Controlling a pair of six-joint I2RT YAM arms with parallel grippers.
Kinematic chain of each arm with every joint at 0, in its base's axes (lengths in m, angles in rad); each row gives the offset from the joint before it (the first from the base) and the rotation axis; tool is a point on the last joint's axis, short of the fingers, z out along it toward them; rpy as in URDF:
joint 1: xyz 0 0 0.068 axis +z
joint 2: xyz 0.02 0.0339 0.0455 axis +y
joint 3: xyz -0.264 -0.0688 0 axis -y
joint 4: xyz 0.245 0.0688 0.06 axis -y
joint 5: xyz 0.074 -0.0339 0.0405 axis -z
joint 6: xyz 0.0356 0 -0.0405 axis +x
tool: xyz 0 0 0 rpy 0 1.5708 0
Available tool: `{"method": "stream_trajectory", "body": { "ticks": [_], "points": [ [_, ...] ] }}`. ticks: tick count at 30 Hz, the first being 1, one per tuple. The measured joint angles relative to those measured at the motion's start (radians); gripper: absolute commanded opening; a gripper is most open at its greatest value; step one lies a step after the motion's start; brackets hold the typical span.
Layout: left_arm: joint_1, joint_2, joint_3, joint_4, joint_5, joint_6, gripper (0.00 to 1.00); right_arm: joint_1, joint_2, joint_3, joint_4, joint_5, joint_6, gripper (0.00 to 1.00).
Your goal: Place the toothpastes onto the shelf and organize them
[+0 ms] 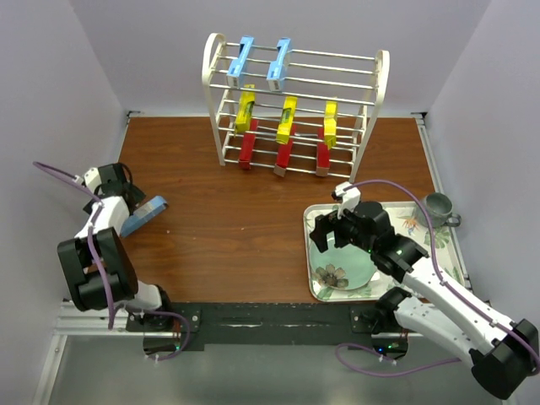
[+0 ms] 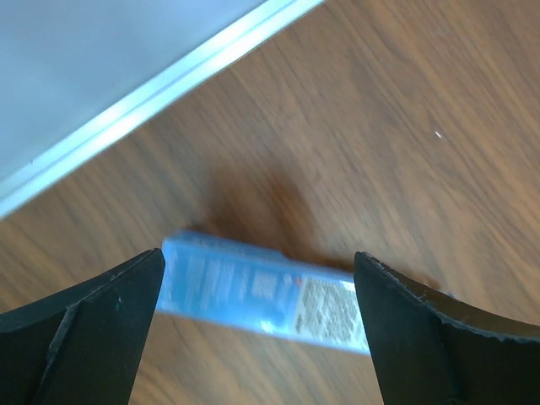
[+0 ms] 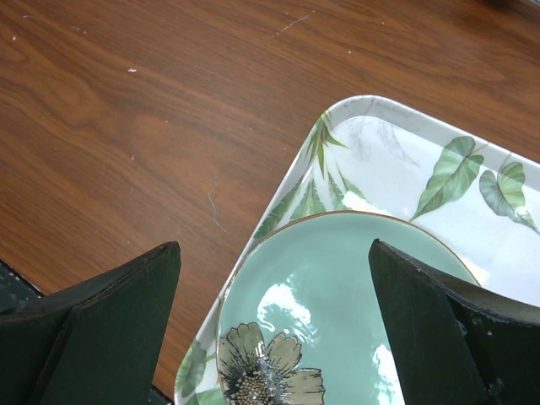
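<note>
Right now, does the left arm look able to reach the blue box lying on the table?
Probably yes: the left gripper hangs open over the blue box, which lies flat with nothing covering it.

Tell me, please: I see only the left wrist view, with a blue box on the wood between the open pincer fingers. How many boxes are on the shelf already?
Observer: Eight. Two blue boxes are on the top level of the shelf, three yellow boxes are below them, and three red boxes are lowest.
Operator: Is there room for a third blue one on top?
Observer: Yes, the top level is bare to the right of those two.
Operator: Where is the right pincer?
Observer: The right pincer hangs open and empty above a green plate on a flowered tray.
</note>
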Motion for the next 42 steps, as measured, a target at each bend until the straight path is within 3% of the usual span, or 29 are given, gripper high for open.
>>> {"method": "stream_trajectory", "body": {
  "ticks": [9, 19, 27, 32, 37, 42],
  "points": [
    [0.053, 0.123, 0.043, 0.020, 0.133, 0.135, 0.94, 0.000, 0.026, 0.000, 0.009, 0.000, 0.000, 0.98],
    [0.026, 0.035, -0.033, -0.058, 0.402, 0.134, 0.88, 0.000, 0.029, 0.000, 0.018, 0.000, 0.000, 0.98],
    [-0.225, -0.149, -0.151, -0.063, 0.564, 0.030, 0.87, 0.000, 0.035, 0.000, 0.030, -0.001, 0.000, 0.98],
    [-0.366, -0.167, -0.202, -0.069, 0.592, -0.039, 0.89, 0.000, 0.035, 0.000, 0.030, -0.001, 0.000, 0.98],
    [-0.496, -0.190, -0.200, -0.090, 0.534, -0.069, 0.88, 0.000, 0.033, 0.000, 0.030, -0.003, 0.008, 0.98],
    [-0.652, -0.215, -0.198, -0.147, 0.358, -0.146, 0.84, 0.000, 0.023, 0.000, 0.030, -0.010, 0.020, 0.98]
  ]
}}
